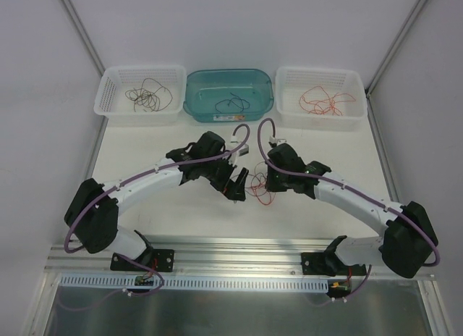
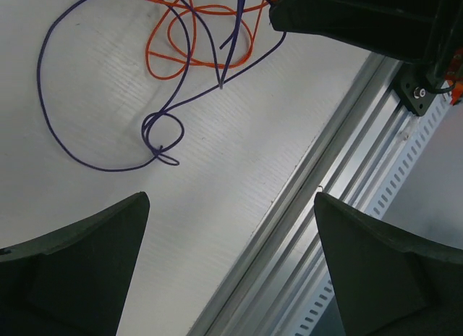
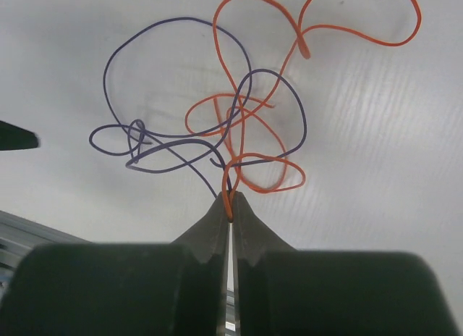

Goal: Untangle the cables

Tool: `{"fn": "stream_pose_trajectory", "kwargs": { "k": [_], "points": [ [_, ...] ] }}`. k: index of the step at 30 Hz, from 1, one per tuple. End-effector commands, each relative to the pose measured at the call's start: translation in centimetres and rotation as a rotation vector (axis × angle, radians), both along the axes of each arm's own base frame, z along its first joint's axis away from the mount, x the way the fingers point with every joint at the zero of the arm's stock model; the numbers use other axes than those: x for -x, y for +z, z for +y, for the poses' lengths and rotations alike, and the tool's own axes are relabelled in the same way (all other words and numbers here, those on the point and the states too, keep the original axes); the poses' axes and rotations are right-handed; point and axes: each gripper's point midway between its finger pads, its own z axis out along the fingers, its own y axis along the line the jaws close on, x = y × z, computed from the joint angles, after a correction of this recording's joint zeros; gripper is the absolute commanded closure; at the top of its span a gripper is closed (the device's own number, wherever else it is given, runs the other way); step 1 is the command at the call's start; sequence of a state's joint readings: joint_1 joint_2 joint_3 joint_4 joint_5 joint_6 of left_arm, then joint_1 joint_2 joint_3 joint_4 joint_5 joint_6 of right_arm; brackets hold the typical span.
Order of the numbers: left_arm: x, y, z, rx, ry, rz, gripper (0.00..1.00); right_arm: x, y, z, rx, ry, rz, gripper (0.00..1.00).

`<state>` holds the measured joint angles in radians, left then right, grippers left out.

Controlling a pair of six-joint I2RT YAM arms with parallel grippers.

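right wrist view has the right gripper [image 3: 230, 206] clenched on the cables [image 3: 233, 119], whose orange and purple loops lie tangled on the white table [image 3: 398, 206] just beyond, the left gripper [image 2: 228, 206] released wide beside them; top external view has a teal tub [image 1: 195, 108] farthest back.

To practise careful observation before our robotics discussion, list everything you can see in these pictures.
White baskets: two, far edge, left and right.
Tub: one, teal, between the baskets.
Dark cables: several, left basket; some in tub.
Red cables: several, right basket.
Tangle: one, orange cable and purple cable, table centre.
Rail: one, silver, near edge.
Arms: two, white and black, left, right.
Left pincer: open, beside tangle.
Right pincer: shut on orange cable.
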<state>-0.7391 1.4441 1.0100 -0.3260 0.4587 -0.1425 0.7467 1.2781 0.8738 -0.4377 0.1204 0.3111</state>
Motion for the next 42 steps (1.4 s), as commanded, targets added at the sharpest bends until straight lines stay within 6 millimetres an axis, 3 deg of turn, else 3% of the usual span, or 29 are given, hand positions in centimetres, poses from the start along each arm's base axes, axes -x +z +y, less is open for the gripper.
{"fn": "stream_pose_trajectory", "kwargs": {
  "k": [1,7,9,21,23,25,26,33,38,42],
  "points": [
    [-0.9,0.0,-1.3,-0.014,-0.029,-0.072,0.01,-0.6,1.2,1.3,-0.004,-0.007,-0.028,0.99],
    [-3.4,-3.9,-1.1,-0.112,0.046,-0.118,0.05,0.0,0.8,2.4,-0.040,0.016,-0.006,0.99],
    [-3.6,-4.9,-1.0,-0.131,0.050,-0.119,0.13,0.1,0.8,2.5,-0.042,0.020,-0.007,0.99],
    [-3.3,-6.7,-1.8,-0.071,-0.048,-0.180,0.38,1.5,2.6,4.3,-0.116,0.091,-0.024,0.99],
    [-3.0,-6.8,-1.9,-0.060,-0.067,-0.171,0.48,1.7,3.1,4.6,-0.130,0.103,-0.030,0.99],
    [-2.7,-6.7,-2.1,-0.048,-0.078,-0.163,0.90,1.9,3.8,4.6,-0.147,0.108,-0.043,0.99],
    [-2.7,-6.6,-2.2,-0.046,-0.078,-0.165,0.97,1.9,4.1,4.5,-0.150,0.107,-0.049,0.99],
    [-3.2,-5.7,-2.1,-0.042,-0.081,-0.212,1.00,2.1,4.4,2.1,-0.075,0.083,-0.090,0.99],
    [-5.5,-3.9,-0.4,-0.093,0.020,-0.306,1.00,1.5,3.5,-2.5,0.080,-0.025,-0.118,0.99],
    [-8.7,-2.1,2.6,-0.116,0.196,-0.320,1.00,1.3,1.7,-7.3,0.176,-0.151,-0.082,0.99]
  ]
}}
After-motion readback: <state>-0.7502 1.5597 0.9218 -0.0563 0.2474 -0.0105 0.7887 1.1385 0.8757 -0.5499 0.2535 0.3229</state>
